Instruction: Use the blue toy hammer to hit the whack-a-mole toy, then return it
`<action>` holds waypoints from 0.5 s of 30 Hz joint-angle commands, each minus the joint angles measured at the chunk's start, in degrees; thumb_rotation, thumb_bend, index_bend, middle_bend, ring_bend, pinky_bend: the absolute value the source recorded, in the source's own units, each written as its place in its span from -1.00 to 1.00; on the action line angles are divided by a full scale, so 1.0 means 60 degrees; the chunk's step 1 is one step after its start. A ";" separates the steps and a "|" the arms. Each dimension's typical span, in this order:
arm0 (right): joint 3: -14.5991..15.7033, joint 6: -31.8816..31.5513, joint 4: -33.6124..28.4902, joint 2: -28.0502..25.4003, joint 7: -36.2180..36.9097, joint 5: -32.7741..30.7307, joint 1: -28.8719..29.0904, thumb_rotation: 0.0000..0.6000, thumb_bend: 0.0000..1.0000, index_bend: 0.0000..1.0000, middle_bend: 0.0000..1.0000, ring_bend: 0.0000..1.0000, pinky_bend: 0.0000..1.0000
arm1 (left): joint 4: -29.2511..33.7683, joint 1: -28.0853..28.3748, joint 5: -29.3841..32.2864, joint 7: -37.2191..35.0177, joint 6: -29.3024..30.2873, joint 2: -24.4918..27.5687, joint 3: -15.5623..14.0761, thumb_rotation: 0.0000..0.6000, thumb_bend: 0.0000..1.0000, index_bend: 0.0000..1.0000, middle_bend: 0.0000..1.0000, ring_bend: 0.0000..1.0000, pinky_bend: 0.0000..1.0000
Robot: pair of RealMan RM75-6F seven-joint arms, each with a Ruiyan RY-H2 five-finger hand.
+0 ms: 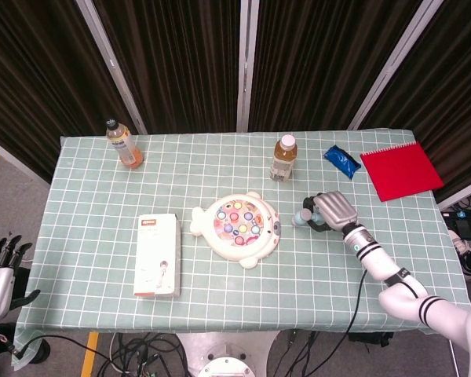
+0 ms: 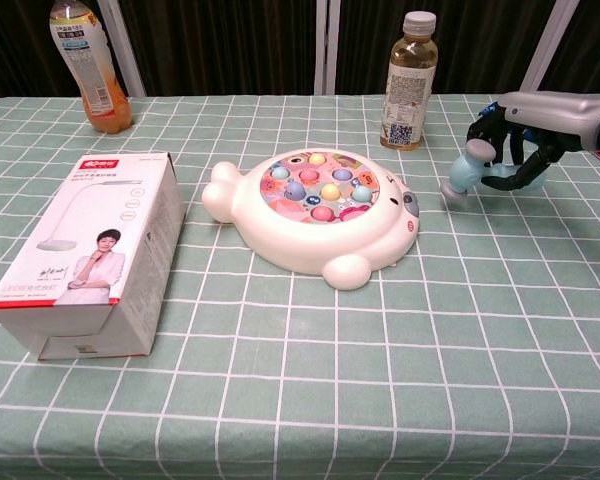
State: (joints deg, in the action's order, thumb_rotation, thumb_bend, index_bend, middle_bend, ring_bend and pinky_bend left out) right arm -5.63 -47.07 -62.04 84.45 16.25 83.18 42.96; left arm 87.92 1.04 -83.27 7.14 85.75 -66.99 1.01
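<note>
The white whack-a-mole toy point(image 1: 235, 228) point(image 2: 316, 215), with coloured pegs on top, sits mid-table. My right hand point(image 1: 332, 211) point(image 2: 540, 125) is just to its right and grips the blue toy hammer point(image 1: 302, 217) point(image 2: 467, 172). The hammer's head points toward the toy and hangs a little above the cloth. Its handle is mostly hidden inside the fingers. My left hand point(image 1: 0, 263) is off the table at the far left edge of the head view, fingers apart and holding nothing.
A white box point(image 1: 158, 254) point(image 2: 86, 250) lies left of the toy. A tea bottle point(image 1: 282, 158) point(image 2: 407, 82) stands behind it, an orange drink bottle point(image 1: 123, 144) point(image 2: 89, 66) at the back left. A blue packet point(image 1: 341, 162) and red notebook point(image 1: 400, 170) lie at the back right.
</note>
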 commanded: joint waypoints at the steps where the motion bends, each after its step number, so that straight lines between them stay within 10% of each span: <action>1: 0.0050 -0.0194 -0.0707 -0.0584 0.0236 0.0249 -0.0003 1.00 0.03 0.39 0.19 -0.10 0.10 | 0.0017 -0.0017 -0.0006 0.0011 0.0026 0.0026 0.0001 1.00 -1.00 -0.67 -0.86 -1.00 -1.00; 15: -0.0721 0.1624 -0.3735 -0.1744 -0.2114 -0.0576 0.1707 1.00 0.08 0.43 0.21 -0.07 0.15 | 0.0151 0.0044 -0.0105 0.0079 0.0046 0.0105 0.0034 1.00 -1.00 -0.67 -0.86 -1.00 -1.00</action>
State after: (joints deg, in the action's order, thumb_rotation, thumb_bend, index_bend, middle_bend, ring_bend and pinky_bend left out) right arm -8.49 -40.16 -83.21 73.20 6.95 82.37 50.63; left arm 88.83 1.31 -83.91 7.63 86.02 -66.36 1.21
